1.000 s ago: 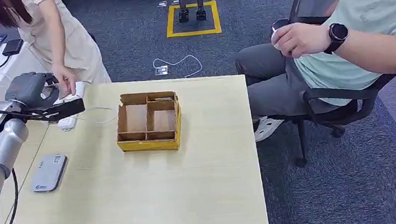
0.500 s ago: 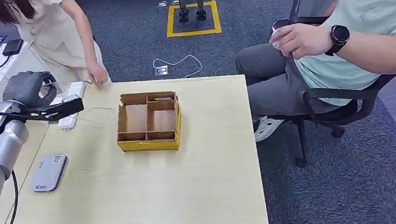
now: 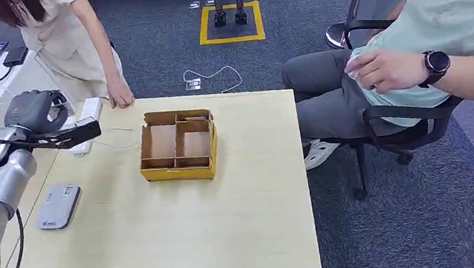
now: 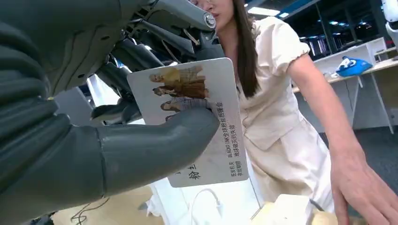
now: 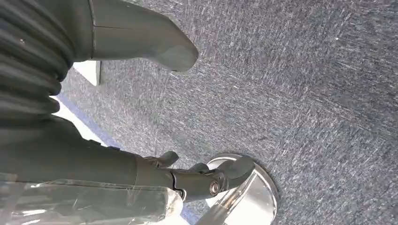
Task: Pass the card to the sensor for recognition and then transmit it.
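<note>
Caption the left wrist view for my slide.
Left robot hand holds a printed card between thumb and fingers, a person leaning in behind.

Head view high, facing down over table (image 3: 232, 229). Left wrist view close behind robot hand (image 4: 141, 145); right wrist view faces floor.

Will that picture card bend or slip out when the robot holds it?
Probably stiff: the card stays flat sticking out past the left hand. Its surface looks glossy, so it might slide, though the thumb presses across it.

Card (image 4: 206, 122): "BLACKPINK" legible within small Chinese print; rest unclear.
</note>
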Motion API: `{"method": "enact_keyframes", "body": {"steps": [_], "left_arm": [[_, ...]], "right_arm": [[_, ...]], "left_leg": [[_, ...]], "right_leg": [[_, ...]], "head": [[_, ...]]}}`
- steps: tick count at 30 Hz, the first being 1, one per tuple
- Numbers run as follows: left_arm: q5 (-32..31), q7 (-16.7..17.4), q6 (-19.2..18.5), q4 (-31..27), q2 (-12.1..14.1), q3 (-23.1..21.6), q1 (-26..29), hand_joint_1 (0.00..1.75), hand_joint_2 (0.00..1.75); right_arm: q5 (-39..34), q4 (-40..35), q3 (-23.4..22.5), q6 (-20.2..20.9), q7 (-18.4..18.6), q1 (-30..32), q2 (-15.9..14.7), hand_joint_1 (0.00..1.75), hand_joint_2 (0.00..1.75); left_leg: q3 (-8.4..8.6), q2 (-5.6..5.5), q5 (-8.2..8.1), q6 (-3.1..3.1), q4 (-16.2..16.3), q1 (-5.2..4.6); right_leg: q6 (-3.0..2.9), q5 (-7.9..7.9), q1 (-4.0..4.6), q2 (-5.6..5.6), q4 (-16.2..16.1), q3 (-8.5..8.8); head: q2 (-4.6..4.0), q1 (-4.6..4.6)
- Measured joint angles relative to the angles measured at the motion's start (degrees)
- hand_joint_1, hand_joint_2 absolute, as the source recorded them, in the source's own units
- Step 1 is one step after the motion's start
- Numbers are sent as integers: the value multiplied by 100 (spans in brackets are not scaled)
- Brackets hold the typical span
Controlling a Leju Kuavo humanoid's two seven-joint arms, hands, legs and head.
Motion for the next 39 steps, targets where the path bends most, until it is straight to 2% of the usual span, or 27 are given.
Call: {"method": "enact_keyframes", "body": {"steps": [5,9,15,20,24,32,39], "left_arm": [[2,-2,0,0,24,0,13,175,175],[17,-166,136,-2,101,0,95,175,175],[277,-614,500,-67,558,9,604,175,175],[430,-684,970,-282,877,109,1171,175,175],[562,-767,1121,-442,1040,260,1613,175,175],[697,-826,1132,-842,1200,614,2269,175,175],[715,-828,1132,-1027,1226,747,2460,175,175]], "right_arm": [[0,0,0,-2,2,0,0,0,175],[-13,0,-2,-13,0,3,0,0,175],[-96,0,-24,-74,-35,71,-4,0,175],[-151,0,-61,-114,-48,96,-26,0,175],[-186,0,-90,-140,-61,111,-35,0,175],[-214,2,-142,-164,-79,141,-37,0,175],[-227,2,-164,-166,-79,145,-37,0,175]], "left_leg": [[0,0,0,0,0,0],[-1,7,0,0,-1,0],[-2,12,0,0,-3,1],[-3,12,-1,-1,-5,1],[-3,12,0,-1,-5,1],[-4,10,0,0,-4,1],[-4,10,0,-1,-4,1]], "right_leg": [[0,0,0,0,0,0],[0,0,0,7,2,1],[-2,-1,1,18,3,-10],[-2,-2,1,17,3,-11],[-2,-2,0,17,3,-11],[-2,-1,0,14,3,-11],[-2,-1,0,13,3,-12]], "head": [[0,2],[0,0],[-2,0],[0,0],[0,2],[0,0],[-2,0]]}}
